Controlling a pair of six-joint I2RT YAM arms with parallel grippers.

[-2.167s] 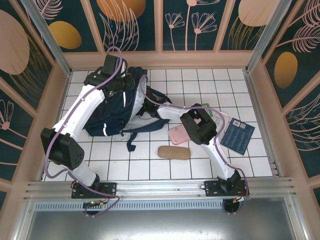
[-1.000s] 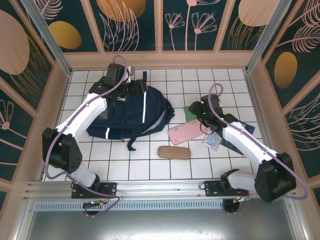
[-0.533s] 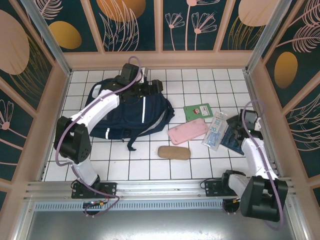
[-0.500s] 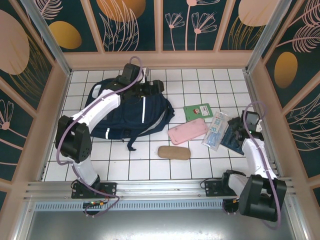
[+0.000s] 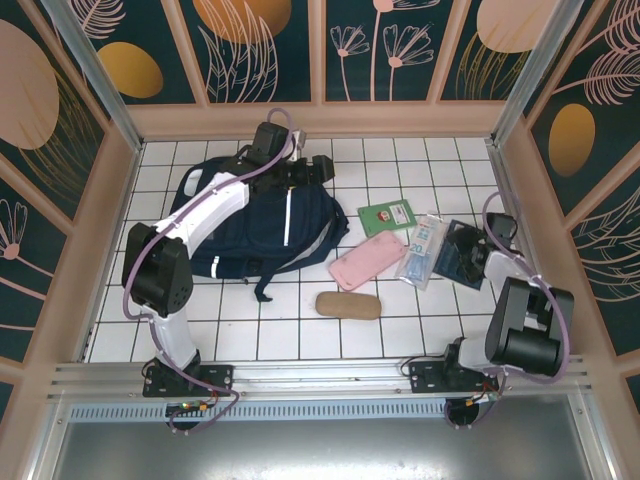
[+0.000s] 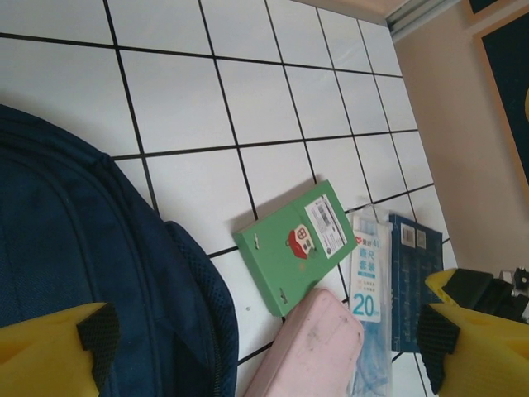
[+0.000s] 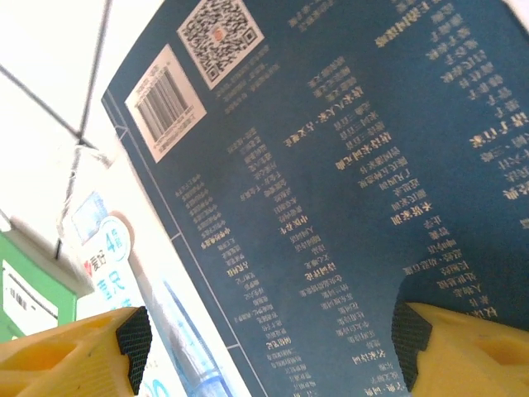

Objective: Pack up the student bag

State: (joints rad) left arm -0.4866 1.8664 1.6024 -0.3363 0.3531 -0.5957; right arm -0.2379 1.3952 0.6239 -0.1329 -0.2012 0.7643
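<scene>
The left gripper [image 5: 322,168], jaws apart and empty, sits at the student bag [image 5: 250,225] top. The right gripper [image 5: 468,243], jaws apart, hangs over the blue book [image 7: 331,207], well right of the bag.

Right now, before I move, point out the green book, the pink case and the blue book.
green book [image 6: 299,246], left wrist view, middle of its cover.
pink case [image 6: 310,351], left wrist view, middle of its top face.
blue book [image 7: 331,207], right wrist view, its printed cover.

A: Where did the student bag [image 5: 240,225] lie?
B: At the table's [image 5: 400,170] left. Rightward came a case [image 5: 365,260], a packet [image 5: 420,250], a book [image 5: 450,268].
A: And the booklet [image 5: 388,215]?
B: Behind the case; a pouch [image 5: 348,305] lay before it.
</scene>
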